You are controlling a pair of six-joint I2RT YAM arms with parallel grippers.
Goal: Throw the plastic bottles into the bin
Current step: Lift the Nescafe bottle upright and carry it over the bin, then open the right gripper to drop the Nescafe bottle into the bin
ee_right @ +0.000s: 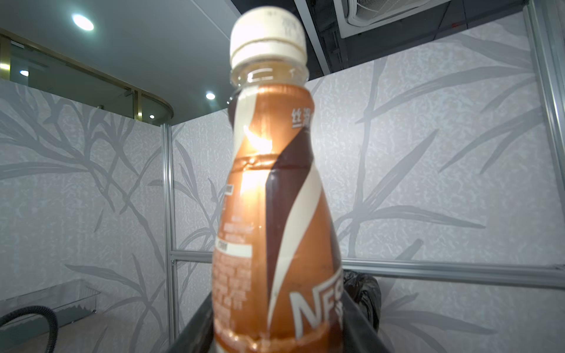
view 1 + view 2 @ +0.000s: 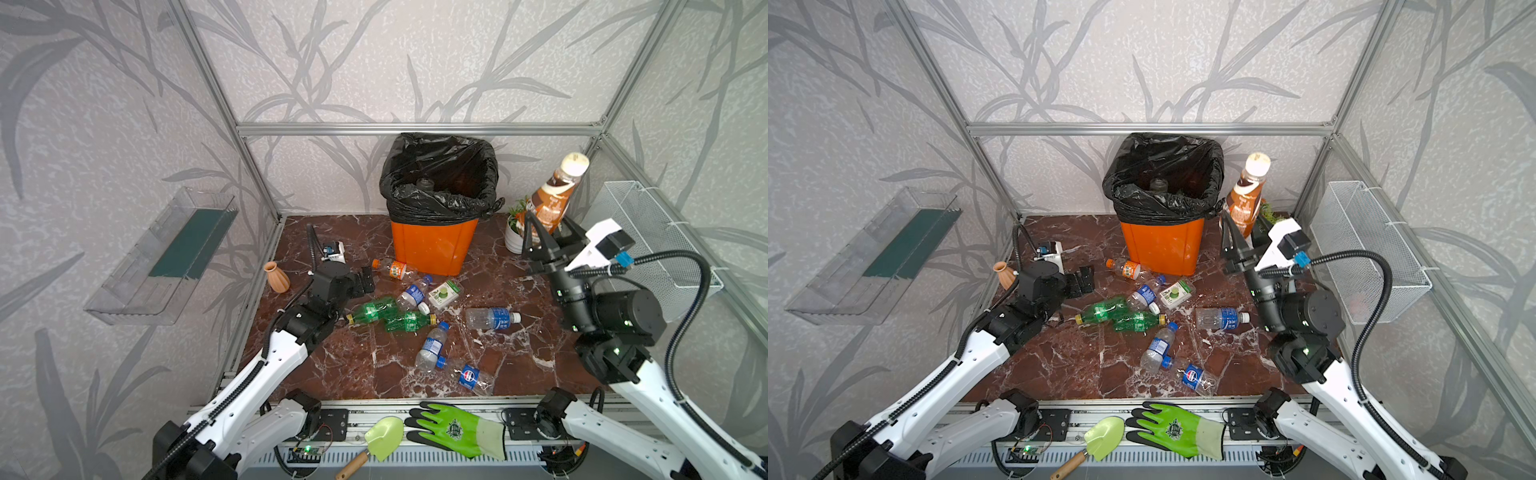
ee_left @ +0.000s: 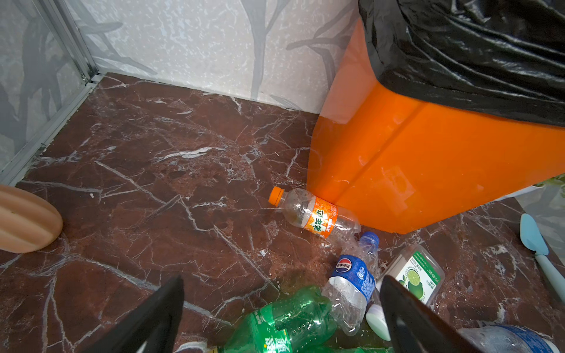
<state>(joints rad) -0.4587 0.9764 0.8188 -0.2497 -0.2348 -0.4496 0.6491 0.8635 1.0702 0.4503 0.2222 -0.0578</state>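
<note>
Up at the right, clamped in the right pincer (image 2: 549, 224): a brown-and-cream coffee-drink bottle (image 2: 555, 195) with a cream cap, gripped low on its body by both black fingers, cap end up and tilted away from the arm. Hangs well clear of the red-brown marble worktop (image 2: 353, 374), to the right of the orange bin (image 2: 432, 249) in both top views, not over the mouth of its black bag (image 2: 436, 183), and in front of the white flower pot (image 2: 513, 239). Inside the bag, the dark top of one bottle (image 2: 1158, 185). Low on the left, the left pincer (image 3: 282, 281): spread wide and empty, near a green bottle (image 3: 293, 324) seen between its fingers from the left wrist. Ahead of the bin, loose plastic bottles, all on their sides: an orange-labelled bottle (image 2: 390, 268) right at the bin's foot; a blue-labelled bottle (image 2: 413, 293) and a clear lime-labelled bottle (image 2: 444, 293) just behind the green one and a second green bottle (image 2: 409, 321); a white-capped clear bottle (image 2: 492, 319) further right; a blue-capped bottle (image 2: 432, 347) and a crushed blue-labelled bottle (image 2: 467, 376) nearest the front edge. By the left wall, a terracotta vase (image 2: 276, 277); on the right wall, a white wire-mesh basket (image 2: 648, 232). On the front rail, a green glove (image 2: 457, 430) and a small trowel (image 2: 382, 436).
</note>
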